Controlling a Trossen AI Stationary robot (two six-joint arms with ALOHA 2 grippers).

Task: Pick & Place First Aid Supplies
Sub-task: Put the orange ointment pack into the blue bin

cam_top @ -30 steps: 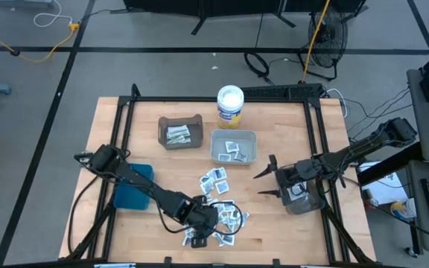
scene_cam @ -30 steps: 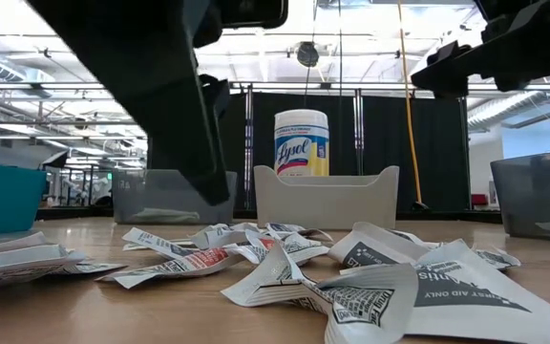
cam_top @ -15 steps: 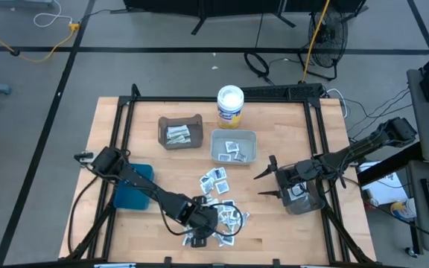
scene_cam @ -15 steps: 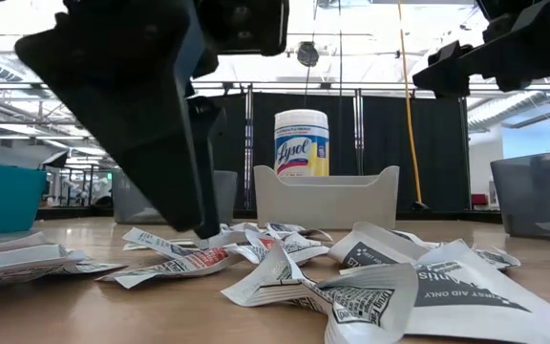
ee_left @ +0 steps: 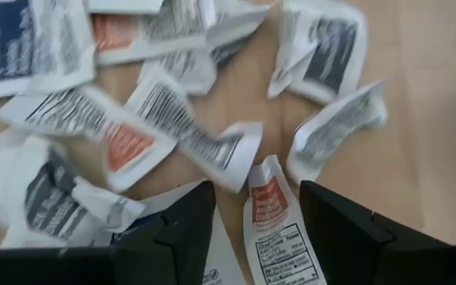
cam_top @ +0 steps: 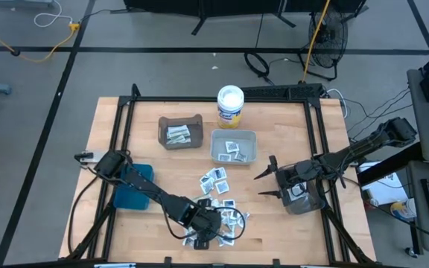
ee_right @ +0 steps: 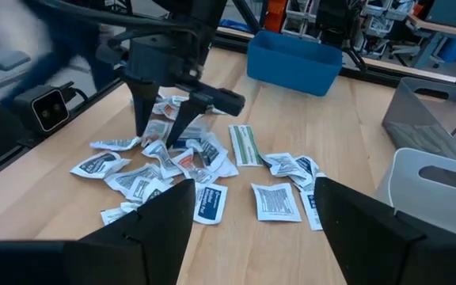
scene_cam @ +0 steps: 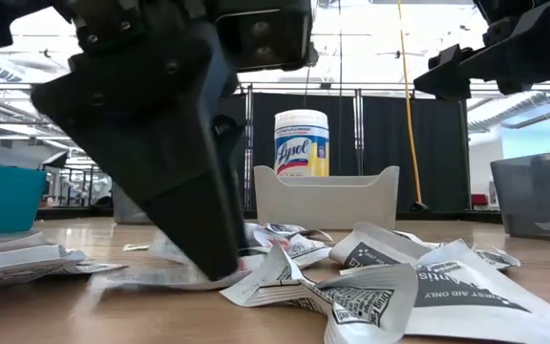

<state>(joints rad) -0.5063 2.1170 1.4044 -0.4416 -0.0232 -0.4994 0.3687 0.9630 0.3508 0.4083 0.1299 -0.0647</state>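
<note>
On the wooden table [cam_top: 155, 160], the first aid supplies [cam_top: 226, 216] lie scattered near the front edge. The left gripper [cam_top: 208, 232] is down in this pile with its fingers [ee_left: 172, 229] apart; a packet with red print [ee_left: 274, 226] lies flat between them, not clamped. Farther back stand a white bin [cam_top: 234, 147] and a brown bin [cam_top: 180, 132], both containing packets. The right gripper [cam_top: 265, 183] hangs open beside a grey bin [cam_top: 304, 201].
</note>
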